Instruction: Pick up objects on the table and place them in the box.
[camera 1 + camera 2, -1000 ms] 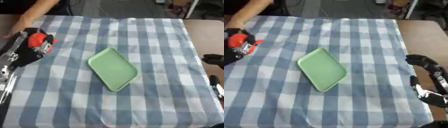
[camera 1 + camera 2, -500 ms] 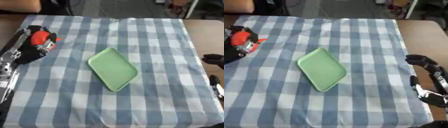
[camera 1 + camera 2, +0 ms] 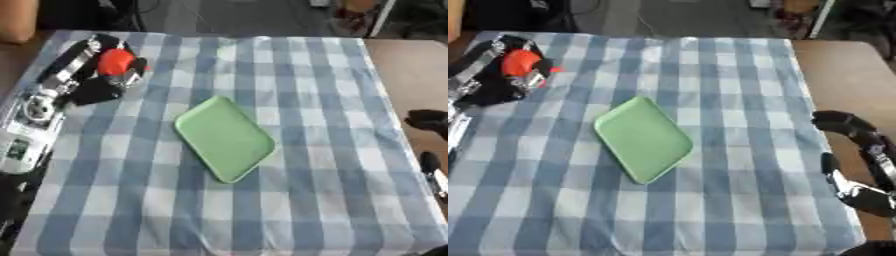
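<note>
Cloth [image 3: 289, 100], blue and white checked, covers the surface. Near its middle lies a green tray [image 3: 225, 138], set at a slant and holding nothing. At the far left, the left hand [image 3: 92, 82] has its fingers curled round a red object [image 3: 115, 62], held over the cloth's left edge, well apart from the tray. The right hand [image 3: 859, 145] hovers off the cloth at the right edge, its fingers curved and holding nothing.

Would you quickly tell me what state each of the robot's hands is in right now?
Left hand: shut on a red object at the table's far left.
Right hand: at the right edge, holding nothing; fingers open and curved.
</note>
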Robot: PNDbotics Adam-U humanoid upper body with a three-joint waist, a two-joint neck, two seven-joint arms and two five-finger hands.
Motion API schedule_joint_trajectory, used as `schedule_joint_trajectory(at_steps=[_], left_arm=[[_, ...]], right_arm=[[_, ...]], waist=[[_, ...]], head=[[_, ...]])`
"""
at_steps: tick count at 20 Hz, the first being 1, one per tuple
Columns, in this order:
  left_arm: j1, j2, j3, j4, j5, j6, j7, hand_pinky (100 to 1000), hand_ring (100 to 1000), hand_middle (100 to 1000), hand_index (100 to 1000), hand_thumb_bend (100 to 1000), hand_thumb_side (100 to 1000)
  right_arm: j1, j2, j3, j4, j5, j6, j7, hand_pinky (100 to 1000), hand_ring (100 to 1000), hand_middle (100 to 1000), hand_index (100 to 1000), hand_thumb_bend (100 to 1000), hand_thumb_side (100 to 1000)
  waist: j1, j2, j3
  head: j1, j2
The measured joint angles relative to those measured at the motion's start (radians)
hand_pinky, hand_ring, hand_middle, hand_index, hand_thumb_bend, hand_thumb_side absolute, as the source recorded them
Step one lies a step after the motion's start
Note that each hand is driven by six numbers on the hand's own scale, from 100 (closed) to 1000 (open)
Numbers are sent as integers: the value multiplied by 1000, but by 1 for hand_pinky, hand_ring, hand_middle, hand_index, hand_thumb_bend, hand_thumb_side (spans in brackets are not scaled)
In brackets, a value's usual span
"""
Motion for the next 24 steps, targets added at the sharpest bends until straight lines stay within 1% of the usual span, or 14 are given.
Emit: schedule_joint_trajectory(at_steps=[7, 13, 14, 15, 17, 24], left_arm=[[-97, -42, -47, 149, -99, -74, -17, 596, 307, 250, 312, 100, 419], [-171, -81, -73, 244, -149, -121, -26, 597, 307, 249, 314, 100, 415], [-181, -89, -77, 256, -155, -128, -29, 598, 308, 248, 315, 100, 399], [-194, -96, -82, 266, -161, -135, -31, 598, 308, 248, 315, 100, 413], [-207, -108, -92, 281, -172, -149, -36, 599, 308, 248, 316, 100, 411], [-223, -142, -122, 303, -197, -193, -48, 601, 310, 246, 320, 100, 408]], right_arm=[[-4, 0, 6, 0, -9, 4, 4, 832, 829, 855, 843, 100, 456], [-9, 1, 6, 0, -18, 8, 8, 832, 829, 855, 843, 100, 456], [-9, 2, 7, 0, -18, 9, 9, 832, 829, 855, 843, 100, 456], [-9, 2, 8, 0, -19, 9, 9, 832, 829, 855, 843, 100, 455], [-9, 7, 11, 0, -23, 10, 10, 832, 829, 855, 843, 100, 455], [-10, 9, 12, 0, -30, 13, 13, 832, 829, 855, 844, 100, 457]], waist=[[-6, 3, -5], [-14, 5, -11], [-15, 5, -12], [-16, 5, -13], [-18, 5, -16], [-18, 5, -17]], head=[[13, -4], [23, -7], [25, -7], [27, -7], [32, -7], [32, -7]])
